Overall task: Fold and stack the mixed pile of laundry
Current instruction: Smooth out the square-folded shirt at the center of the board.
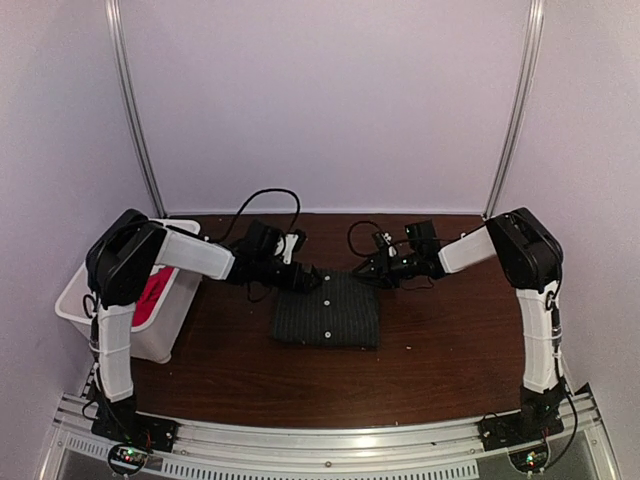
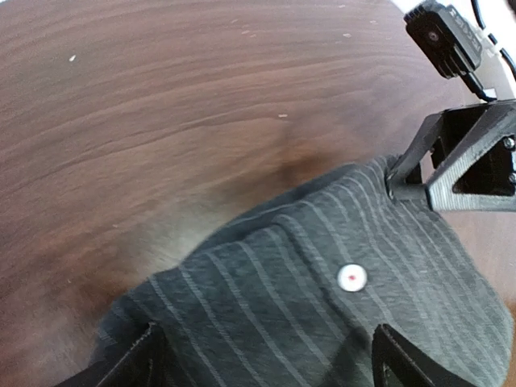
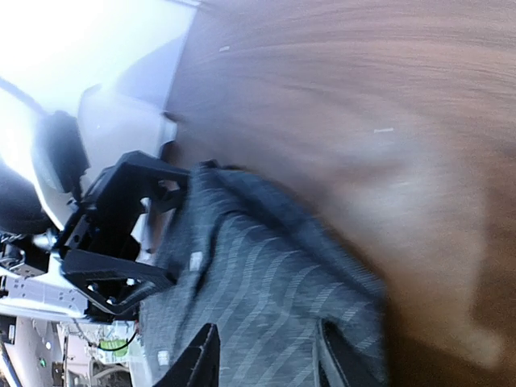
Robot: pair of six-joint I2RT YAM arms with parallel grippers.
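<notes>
Charcoal pinstriped cloth, folded into a neat rectangle with the button strip facing up: this is the shirt [image 1: 328,312]. It lies flat on the brown wooden table [image 1: 440,340] to the right of the white bin [image 1: 160,335], near it but apart. Inside the bin a red garment [image 1: 152,290] shows, partly hidden behind the left arm; how it lies I cannot tell.

The left gripper [image 1: 303,278] sits low at the shirt's far corner on the bin's side. In its own wrist view its fingers [image 2: 145,359] stand wide apart, with striped fabric and one white button [image 2: 351,277] lying in the gap. The jaws are spread and have hold of nothing.

The right gripper [image 1: 368,270] is at the shirt's other far corner, the one away from the bin. Its fingers [image 3: 201,363] stand partly apart — narrower than the left pair — and the cloth runs under the gap unpinched. In the left wrist view the tip of this gripper touches the shirt's far edge. The right wrist view is blurred, so fine detail of the fabric is lost there. The two grippers face each other across that far edge — close together, not touching.
</notes>
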